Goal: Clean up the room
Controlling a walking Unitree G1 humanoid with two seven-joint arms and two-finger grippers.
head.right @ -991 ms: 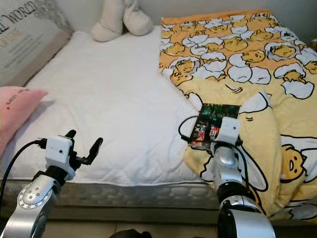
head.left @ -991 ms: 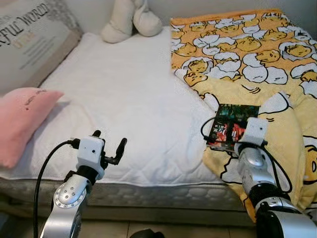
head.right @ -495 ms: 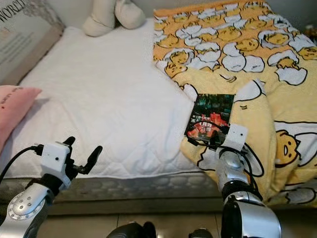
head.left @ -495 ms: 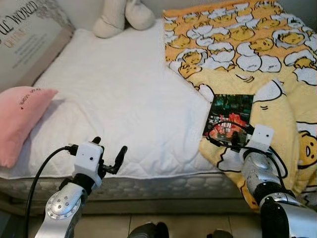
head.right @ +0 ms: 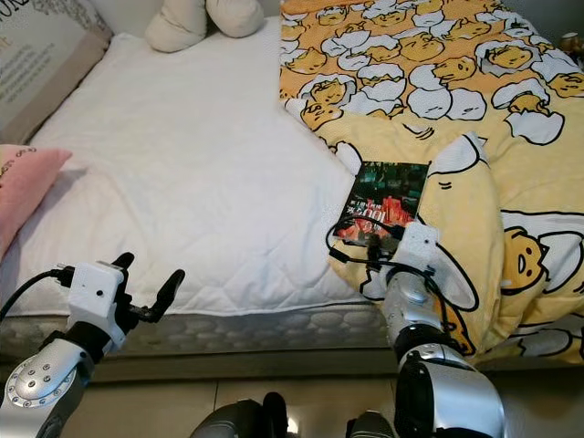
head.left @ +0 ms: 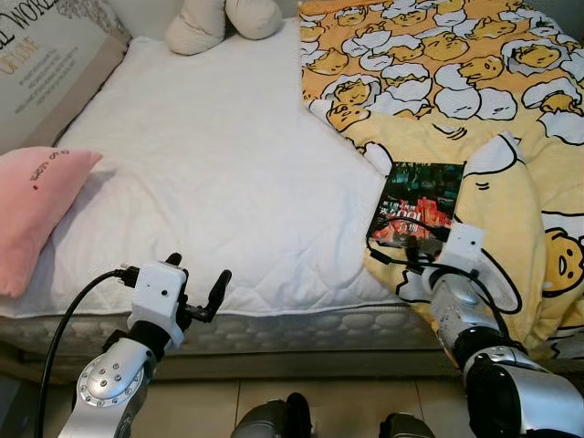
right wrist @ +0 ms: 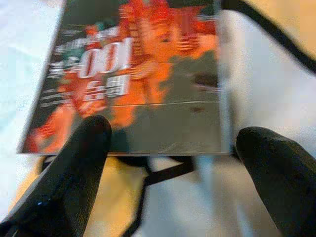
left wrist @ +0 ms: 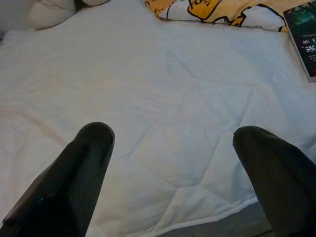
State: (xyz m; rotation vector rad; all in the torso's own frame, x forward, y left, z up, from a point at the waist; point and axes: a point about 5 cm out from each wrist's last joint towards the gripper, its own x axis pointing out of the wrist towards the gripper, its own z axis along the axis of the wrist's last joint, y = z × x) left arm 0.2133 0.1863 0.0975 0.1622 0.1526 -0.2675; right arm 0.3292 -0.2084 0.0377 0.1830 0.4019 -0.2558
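Here a dark book (head.left: 418,203) with red print lies flat on the yellow duck-patterned blanket (head.left: 474,82), at its edge just beside the bare white mattress (head.left: 210,173). The right hand (right wrist: 168,148) sits at the book's near edge, fingers spread wide, holding nothing. The left hand (head.left: 196,290) hovers open and empty over the bed's front edge. A pink pillow (head.left: 32,210) rests at the left, cream cushions (head.left: 214,20) at the head.

On the mattress (head.left: 228,164), your book (head.left: 415,203) lies on the blanket (head.left: 474,82) covering the mattress's right side. A pillow (head.left: 36,205) sits at its left edge; a plush toy (head.left: 214,20) rests at its far end.
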